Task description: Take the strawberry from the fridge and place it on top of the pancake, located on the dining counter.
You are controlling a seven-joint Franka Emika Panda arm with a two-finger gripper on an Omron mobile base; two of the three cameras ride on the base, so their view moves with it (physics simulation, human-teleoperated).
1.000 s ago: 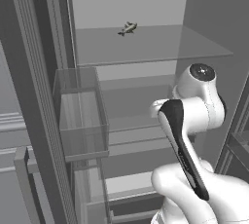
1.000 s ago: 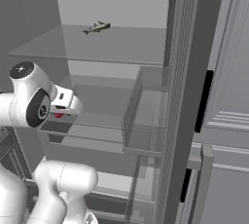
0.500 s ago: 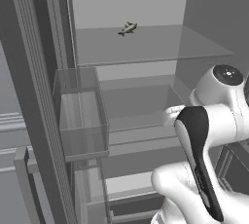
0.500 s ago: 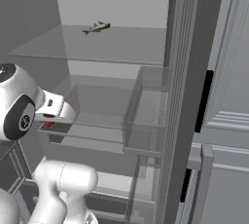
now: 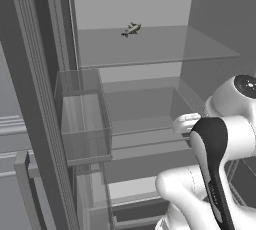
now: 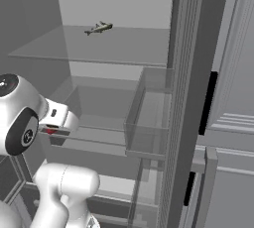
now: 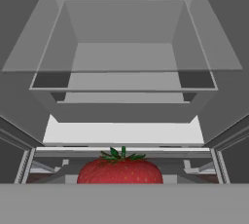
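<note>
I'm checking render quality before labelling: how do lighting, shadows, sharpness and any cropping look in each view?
Left base view: flat, even grey light, no glare; the small fish-like item on the glass shelf looks tiny but crisp. Right base view: equally flat, with soft tonal shading inside the fridge. Hand view: the strawberry is sharp and vivid, cropped at the bottom.

small item (image 5: 131, 29) on fridge (image 5: 150, 49) upper shelf

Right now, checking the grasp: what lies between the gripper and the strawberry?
Nothing: the hand view shows the strawberry right at the gripper, no gap, with the fridge shelves beyond.
</note>
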